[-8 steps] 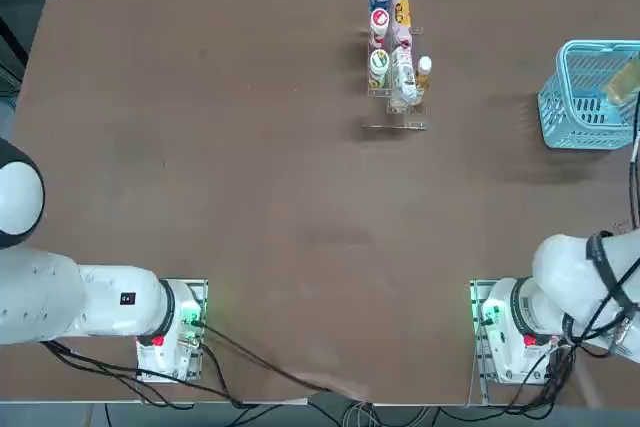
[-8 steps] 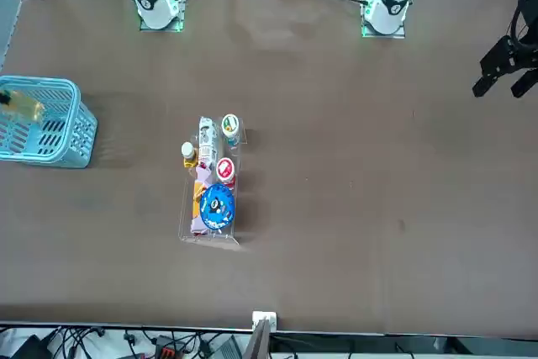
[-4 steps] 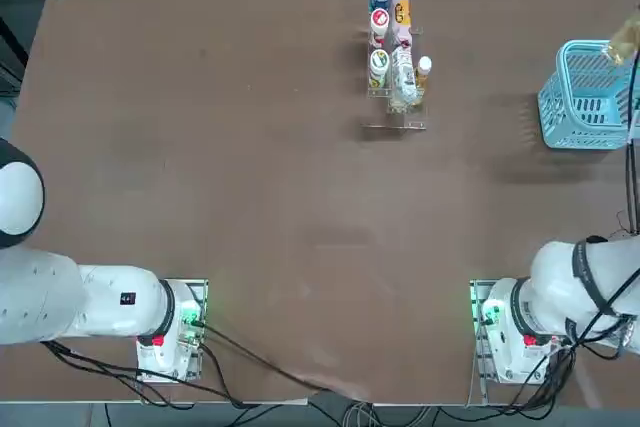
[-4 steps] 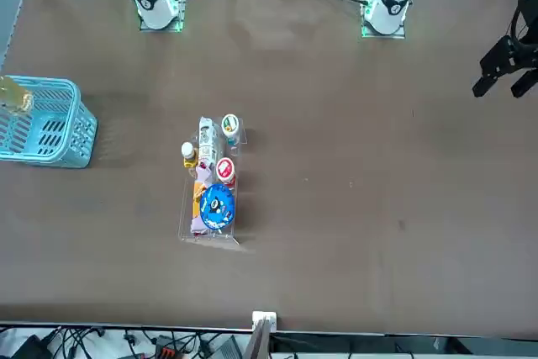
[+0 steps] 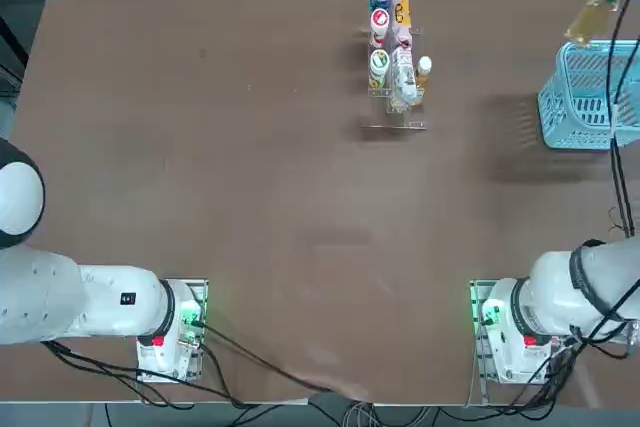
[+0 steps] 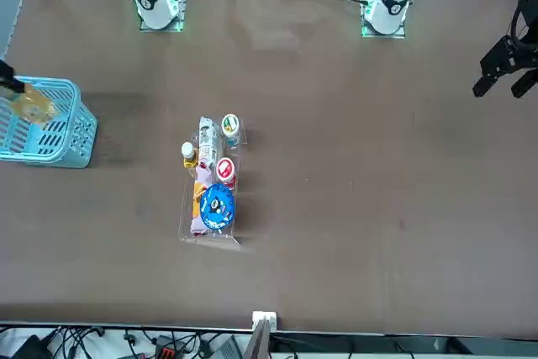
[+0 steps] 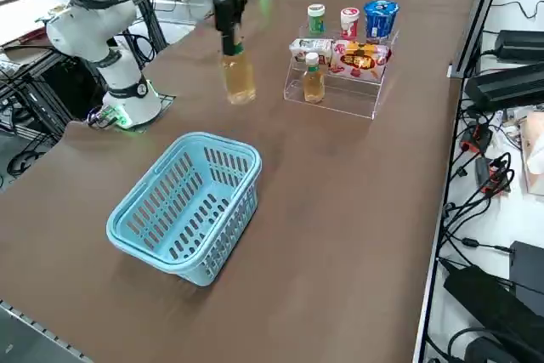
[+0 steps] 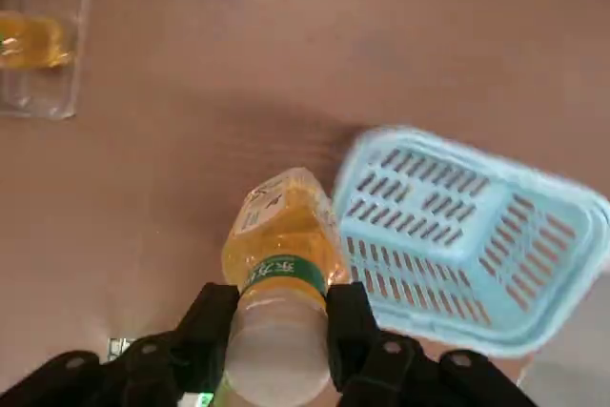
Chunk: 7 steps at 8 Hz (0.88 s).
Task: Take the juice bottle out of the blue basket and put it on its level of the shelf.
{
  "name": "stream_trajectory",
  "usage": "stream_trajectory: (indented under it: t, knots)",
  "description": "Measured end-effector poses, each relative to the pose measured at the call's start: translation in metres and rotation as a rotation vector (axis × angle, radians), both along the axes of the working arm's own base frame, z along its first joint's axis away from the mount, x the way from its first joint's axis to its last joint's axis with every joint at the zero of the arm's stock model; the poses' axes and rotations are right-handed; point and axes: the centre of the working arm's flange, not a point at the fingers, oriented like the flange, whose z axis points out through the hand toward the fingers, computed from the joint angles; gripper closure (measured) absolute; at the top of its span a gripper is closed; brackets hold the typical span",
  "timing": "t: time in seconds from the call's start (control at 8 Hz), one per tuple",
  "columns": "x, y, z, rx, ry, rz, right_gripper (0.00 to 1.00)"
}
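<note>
My right gripper (image 7: pixel 229 33) is shut on the white-capped neck of the juice bottle (image 7: pixel 239 79), a clear bottle of pale amber liquid. The bottle hangs upright in the air, above the table and apart from the blue basket (image 7: pixel 212 235). In the top view the bottle (image 5: pixel 590 19) is just beyond the basket's (image 5: pixel 575 117) far rim. In the wrist view my fingers (image 8: pixel 217 316) clamp the bottle (image 8: pixel 281 240), with the basket (image 8: pixel 448 235) below and to one side. The clear stepped shelf (image 7: pixel 340 99) stands farther along the table; its lowest step (image 5: pixel 395 125) holds a small white-capped bottle.
The shelf holds a small white-capped bottle with orange contents (image 7: pixel 314 79), a blue round tub (image 7: pixel 380 19), two small capped pots and flat snack packs. Cables and boxes lie off the table's far edge (image 7: pixel 501 125).
The juice bottle has risen higher in my shut gripper and shifted toward the shelf side, from above the basket to beyond its far rim.
</note>
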Motion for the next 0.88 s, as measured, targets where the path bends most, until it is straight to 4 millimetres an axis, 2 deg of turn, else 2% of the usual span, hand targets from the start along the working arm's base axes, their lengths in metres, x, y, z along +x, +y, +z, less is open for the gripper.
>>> stream_trajectory:
  t: [0.25, 0.88]
  knots:
    - [0.015, 0.063, -0.015, 0.021, 0.005, 0.138, 0.47]
    - [0.044, 0.158, -0.053, 0.078, -0.044, 0.322, 0.47]
